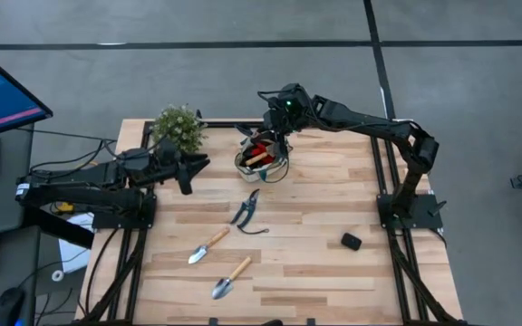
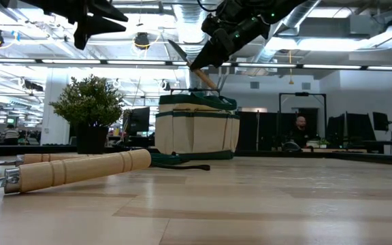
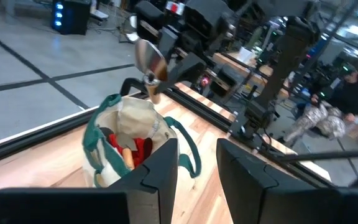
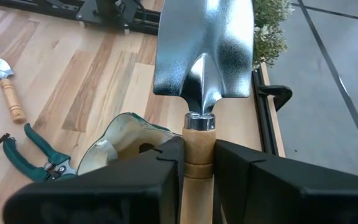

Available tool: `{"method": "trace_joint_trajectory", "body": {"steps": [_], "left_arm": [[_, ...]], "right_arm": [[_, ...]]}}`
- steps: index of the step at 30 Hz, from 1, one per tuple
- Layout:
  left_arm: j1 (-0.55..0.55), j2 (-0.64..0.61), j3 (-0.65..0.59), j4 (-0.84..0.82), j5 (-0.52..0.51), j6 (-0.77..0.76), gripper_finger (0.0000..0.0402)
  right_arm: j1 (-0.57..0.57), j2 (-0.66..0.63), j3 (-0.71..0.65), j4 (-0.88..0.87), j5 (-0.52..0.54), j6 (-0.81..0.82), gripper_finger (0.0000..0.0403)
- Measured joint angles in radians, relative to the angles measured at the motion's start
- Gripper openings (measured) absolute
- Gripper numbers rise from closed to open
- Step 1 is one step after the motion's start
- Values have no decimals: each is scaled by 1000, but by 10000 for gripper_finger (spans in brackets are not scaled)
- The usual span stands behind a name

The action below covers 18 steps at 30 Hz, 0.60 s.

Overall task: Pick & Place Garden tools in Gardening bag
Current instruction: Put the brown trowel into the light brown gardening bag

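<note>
Reaching from the table's right side in the high view, the right gripper [image 1: 277, 136] is hovering over the gardening bag [image 1: 263, 161], while the left gripper [image 1: 198, 164] is waiting with fingers apart beside the plant [image 1: 178, 128], and the pruning shears [image 1: 246, 210] and two trowels [image 1: 209, 244] are lying on the table [image 1: 333, 272]. Looking level in the low view, the right gripper is holding a trowel's handle [image 2: 205, 77] slanted above the bag's rim. Showing it closest, the right wrist view has the fingers [image 4: 160, 163] clamping the wooden handle just below the silver blade [image 4: 205, 46].
</note>
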Motion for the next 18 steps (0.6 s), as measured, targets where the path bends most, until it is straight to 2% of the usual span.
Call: {"method": "trace_joint_trajectory", "body": {"steps": [4,18], "left_arm": [[0,0,0,0,35,21,112],[0,-6,0,0,36,28,112]], "right_arm": [[0,0,0,0,0,0,52],[2,0,0,0,-5,8,52]]}}
